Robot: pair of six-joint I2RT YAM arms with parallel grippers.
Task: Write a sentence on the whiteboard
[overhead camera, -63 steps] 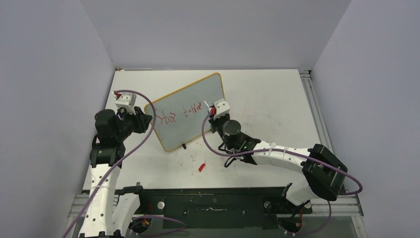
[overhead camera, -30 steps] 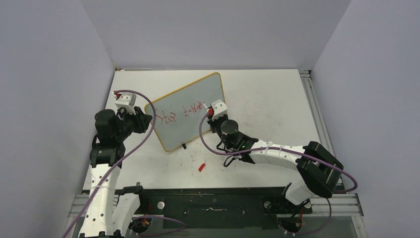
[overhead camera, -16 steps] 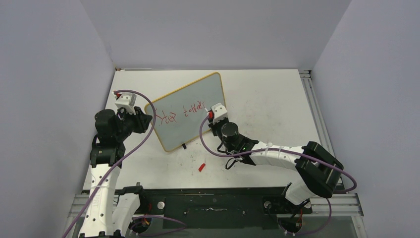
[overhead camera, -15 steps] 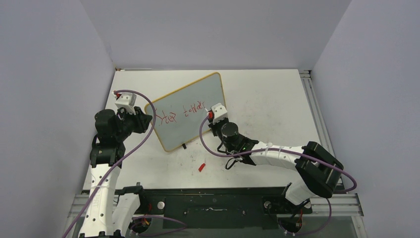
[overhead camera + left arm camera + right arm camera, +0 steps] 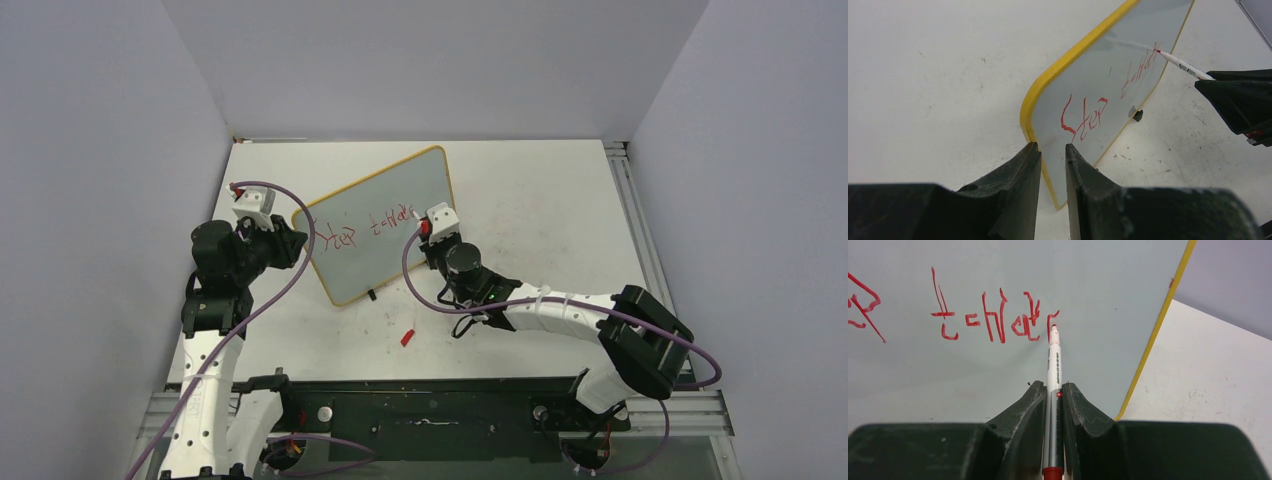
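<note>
Overhead: we see the board [image 5: 385, 225] standing tilted on the table [image 5: 560, 210], left of centre, its long side running diagonally away from the arms.
Board: pale grey face, thin yellow frame, rounded corners; one small black foot [image 5: 1137, 115] shows at its lower edge in the left wrist view.
Left fingers [image 5: 1032, 159]: part shut and empty, held by the board's near corner.
Right fingers [image 5: 1037, 394]: closed on a marker [image 5: 1053, 362], which runs straight out between them toward the board.
Marker: white barrel with a red tip; we see the tip touching the board's face at the end of the last red stroke.
Sentence [image 5: 993, 322]: red, thin, uneven script on one line; we read "Step" nearest the left fingers, then a second word that starts with "t" and looks like "towar"; we cannot read every letter for sure.
Cap [image 5: 407, 337]: small red piece lying on the table, nearer the arm bases, apart from the board.
Right arm [image 5: 560, 315]: reaches from its base at the right across the table to the board's right-hand part.
</note>
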